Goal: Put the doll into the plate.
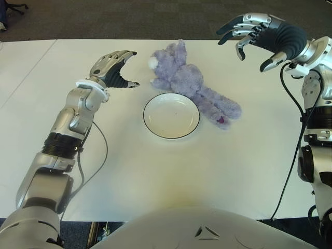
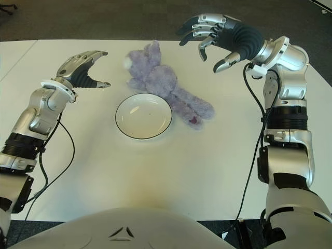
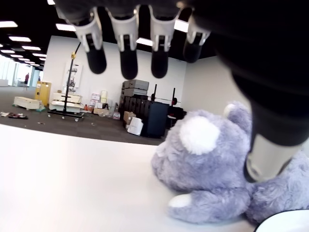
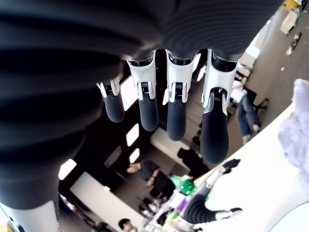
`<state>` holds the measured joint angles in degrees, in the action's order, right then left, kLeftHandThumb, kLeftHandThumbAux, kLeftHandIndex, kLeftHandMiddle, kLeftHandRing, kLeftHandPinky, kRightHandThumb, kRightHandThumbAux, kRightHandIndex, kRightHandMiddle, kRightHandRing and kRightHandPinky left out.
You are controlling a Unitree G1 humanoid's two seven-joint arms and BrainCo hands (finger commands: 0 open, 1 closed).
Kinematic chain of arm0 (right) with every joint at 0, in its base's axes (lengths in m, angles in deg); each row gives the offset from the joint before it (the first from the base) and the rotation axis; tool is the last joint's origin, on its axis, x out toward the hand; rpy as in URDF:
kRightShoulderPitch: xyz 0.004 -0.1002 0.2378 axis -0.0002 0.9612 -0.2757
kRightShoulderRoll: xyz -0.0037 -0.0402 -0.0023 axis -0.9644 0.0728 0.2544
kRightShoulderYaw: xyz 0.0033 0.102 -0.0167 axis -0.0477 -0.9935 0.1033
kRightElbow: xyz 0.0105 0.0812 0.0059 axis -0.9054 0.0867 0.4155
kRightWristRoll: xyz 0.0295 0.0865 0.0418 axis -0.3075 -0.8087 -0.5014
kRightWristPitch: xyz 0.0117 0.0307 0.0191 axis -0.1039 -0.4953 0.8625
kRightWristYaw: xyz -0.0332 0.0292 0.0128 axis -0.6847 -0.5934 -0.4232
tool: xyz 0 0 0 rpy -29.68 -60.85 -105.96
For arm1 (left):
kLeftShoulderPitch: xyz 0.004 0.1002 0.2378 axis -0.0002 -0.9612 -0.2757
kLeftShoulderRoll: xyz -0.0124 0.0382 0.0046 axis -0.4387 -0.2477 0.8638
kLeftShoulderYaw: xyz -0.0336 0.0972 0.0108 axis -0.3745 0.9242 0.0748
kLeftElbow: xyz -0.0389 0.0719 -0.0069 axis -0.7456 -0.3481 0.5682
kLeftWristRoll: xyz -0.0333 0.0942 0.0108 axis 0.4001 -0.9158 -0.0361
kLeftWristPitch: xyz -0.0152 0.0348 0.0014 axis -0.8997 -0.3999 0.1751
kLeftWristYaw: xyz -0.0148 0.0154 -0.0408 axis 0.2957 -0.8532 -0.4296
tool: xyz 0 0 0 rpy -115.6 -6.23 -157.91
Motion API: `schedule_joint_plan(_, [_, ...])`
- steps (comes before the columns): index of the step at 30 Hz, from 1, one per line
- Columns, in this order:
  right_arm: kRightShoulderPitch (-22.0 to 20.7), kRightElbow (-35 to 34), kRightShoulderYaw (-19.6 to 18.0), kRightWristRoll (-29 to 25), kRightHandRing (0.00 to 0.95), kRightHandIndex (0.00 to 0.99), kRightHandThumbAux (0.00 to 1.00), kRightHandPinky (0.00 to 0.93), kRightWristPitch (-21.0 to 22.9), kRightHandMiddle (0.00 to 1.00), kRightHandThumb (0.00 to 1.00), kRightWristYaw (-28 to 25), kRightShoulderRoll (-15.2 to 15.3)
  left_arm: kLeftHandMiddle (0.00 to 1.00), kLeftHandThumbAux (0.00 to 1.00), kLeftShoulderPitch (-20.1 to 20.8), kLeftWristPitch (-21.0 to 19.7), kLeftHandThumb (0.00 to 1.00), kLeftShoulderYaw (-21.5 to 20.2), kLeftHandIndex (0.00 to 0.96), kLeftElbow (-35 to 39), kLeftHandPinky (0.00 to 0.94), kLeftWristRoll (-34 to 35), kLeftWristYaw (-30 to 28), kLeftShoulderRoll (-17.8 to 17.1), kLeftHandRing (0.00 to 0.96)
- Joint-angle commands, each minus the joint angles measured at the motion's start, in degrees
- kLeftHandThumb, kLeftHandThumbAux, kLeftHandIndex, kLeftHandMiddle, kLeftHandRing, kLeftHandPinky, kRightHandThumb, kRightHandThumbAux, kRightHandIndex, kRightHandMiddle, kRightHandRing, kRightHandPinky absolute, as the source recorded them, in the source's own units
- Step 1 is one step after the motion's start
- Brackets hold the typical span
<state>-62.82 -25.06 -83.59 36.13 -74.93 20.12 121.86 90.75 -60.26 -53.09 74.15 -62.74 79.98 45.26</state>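
A purple plush doll (image 1: 189,83) lies on the white table (image 1: 218,166), stretched from the far middle toward the right, its lower side touching the far right rim of the plate. The white plate (image 1: 171,115) with a dark rim sits bare in the middle. My left hand (image 1: 118,67) hovers open just left of the doll's head, fingers spread toward it; the doll (image 3: 212,174) shows close by in the lower right of its wrist view. My right hand (image 1: 250,35) is raised above the table's far right, open, up and to the right of the doll, holding nothing.
Dark carpet (image 1: 129,18) lies beyond the table's far edge. A black cable (image 1: 290,124) hangs along my right arm. People (image 4: 149,176) stand in the background of the right wrist view.
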Motion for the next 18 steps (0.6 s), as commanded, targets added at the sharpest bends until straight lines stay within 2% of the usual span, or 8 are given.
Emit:
schedule_joint_plan(1, [-1.34,3.07,-1.62,1.09,0.557,0.147,0.765,0.588,0.87,0.256,0.001,-0.62,-0.4,0.122,0.656,0.68,-0.22,0.116,0.16,0.065,-1.04,0.103,-0.03,0.69,0.9,0.117])
schedule_joint_plan(2, [-2.32,4.39,-1.57,1.83,0.526,0.147,0.766,0.588,1.04,0.259,0.0,0.11,-0.71,0.117,0.655,1.55,-0.46,0.119,0.18,0.063,-1.28,0.094,0.05,0.46,1.11,0.11])
schedule_joint_plan(3, [-3.06,5.37,-1.52,2.4,0.462,0.154,0.767,0.529,1.15,0.258,0.003,0.65,-0.95,0.097,0.652,2.19,-0.63,0.125,0.19,0.053,-1.45,0.07,0.11,0.29,1.25,0.089])
schedule_joint_plan(6, [-4.55,8.76,-1.01,4.96,0.425,0.161,0.754,0.493,-0.05,0.243,0.019,2.48,-2.26,0.083,0.645,6.27,-0.53,0.119,0.84,0.045,-4.94,0.05,0.19,0.25,2.36,0.075])
schedule_joint_plan(7, [-4.93,9.97,-0.8,5.84,0.328,0.161,0.709,0.393,-0.56,0.196,0.053,2.95,-2.7,0.078,0.64,7.75,-0.12,0.105,1.17,0.042,-6.84,0.056,0.21,0.59,2.82,0.072])
schedule_joint_plan(11, [-8.4,21.31,0.81,11.55,0.192,0.145,0.592,0.22,-5.83,0.142,0.112,5.83,-5.66,0.071,0.63,16.02,4.43,0.076,2.41,0.037,-19.77,0.068,1.14,3.63,5.87,0.069])
schedule_joint_plan(13, [-10.67,27.86,2.66,16.45,0.111,0.118,0.528,0.118,-9.84,0.095,0.159,10.26,-7.15,0.061,0.621,21.12,7.36,0.07,1.96,0.033,-28.43,0.068,3.04,5.14,8.46,0.063])
schedule_joint_plan(18, [-12.61,34.29,4.71,22.51,0.049,0.1,0.499,0.05,-14.22,0.052,0.196,17.27,-8.73,0.051,0.61,27.96,12.32,0.077,0.57,0.03,-40.74,0.067,5.91,7.25,11.58,0.055])
